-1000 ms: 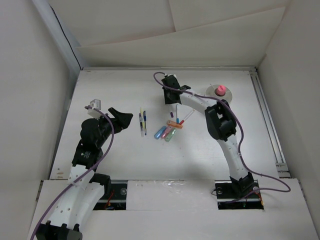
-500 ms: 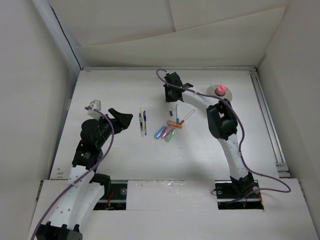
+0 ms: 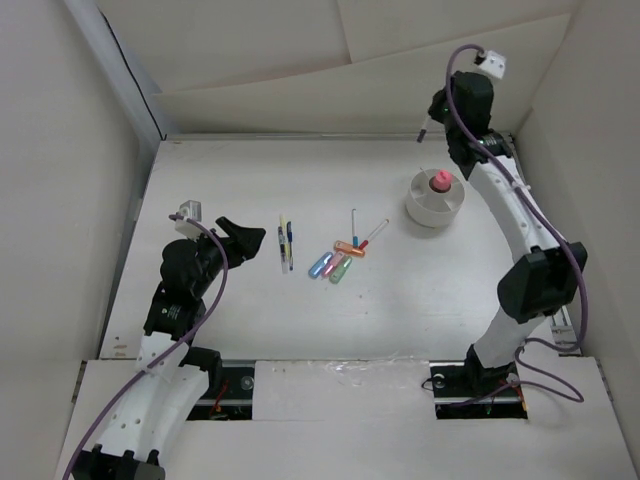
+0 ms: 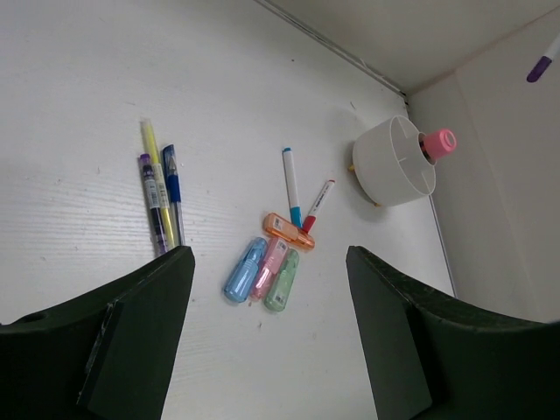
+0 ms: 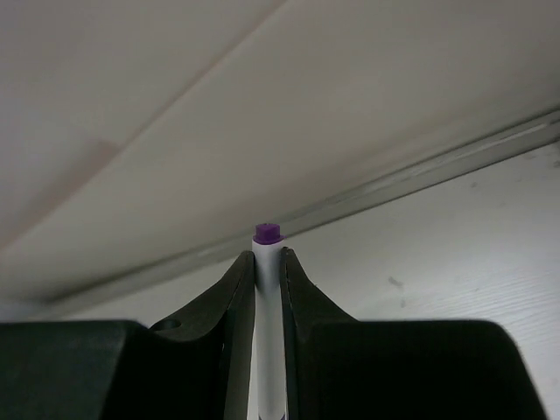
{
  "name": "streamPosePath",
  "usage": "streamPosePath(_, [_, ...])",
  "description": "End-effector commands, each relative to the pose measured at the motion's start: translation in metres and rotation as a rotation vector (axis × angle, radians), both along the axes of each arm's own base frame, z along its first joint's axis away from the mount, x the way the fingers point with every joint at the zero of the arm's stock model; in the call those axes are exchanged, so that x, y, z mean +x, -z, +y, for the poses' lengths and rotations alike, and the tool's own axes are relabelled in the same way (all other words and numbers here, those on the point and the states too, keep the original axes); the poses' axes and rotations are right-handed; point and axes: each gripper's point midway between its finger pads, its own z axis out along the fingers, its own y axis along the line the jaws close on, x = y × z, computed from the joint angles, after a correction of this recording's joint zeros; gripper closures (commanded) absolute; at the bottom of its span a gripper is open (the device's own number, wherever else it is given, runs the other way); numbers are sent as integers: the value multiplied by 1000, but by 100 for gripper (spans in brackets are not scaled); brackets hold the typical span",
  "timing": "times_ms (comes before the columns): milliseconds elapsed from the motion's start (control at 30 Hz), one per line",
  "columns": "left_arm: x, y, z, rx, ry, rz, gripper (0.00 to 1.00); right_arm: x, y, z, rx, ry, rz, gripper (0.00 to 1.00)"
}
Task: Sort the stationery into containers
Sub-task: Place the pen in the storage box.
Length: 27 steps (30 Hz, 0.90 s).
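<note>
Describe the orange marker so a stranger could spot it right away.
On the white table, left of the round white cup, sits a cluster of short markers. The orange marker lies crosswise, across the far ends of the blue marker, pink marker and green marker lying side by side.

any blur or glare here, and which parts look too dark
Top external: even soft light, no glare. Left wrist: table sharp, left claw a dark silhouette. Right wrist: right claw dark around the purple-capped pen, background slightly soft.
</note>
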Motion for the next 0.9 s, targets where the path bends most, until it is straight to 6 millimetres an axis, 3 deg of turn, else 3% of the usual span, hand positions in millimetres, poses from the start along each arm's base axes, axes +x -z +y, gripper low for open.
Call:
streamPosePath(0, [3, -10, 1, -9, -7, -49, 33, 0, 17, -53, -18, 239, 8, 100])
streamPosePath(67, [3, -10, 1, -9, -7, -49, 33, 2, 11, -70, -24, 290, -14, 100])
streamPosePath(233, [3, -10, 1, -9, -7, -49, 33, 17, 26, -68, -140, 344, 5, 100])
streamPosePath(300, [3, -10, 1, -9, -7, -49, 33, 28, 50, -64, -186, 355, 47, 100])
streamPosePath(500, [4, -8, 1, -7, -7, -40, 33, 43, 80, -61, -236, 370, 91, 100])
streamPosePath(867, [4, -8, 1, -7, -7, -40, 33, 33, 126, -55, -360, 449, 172, 100])
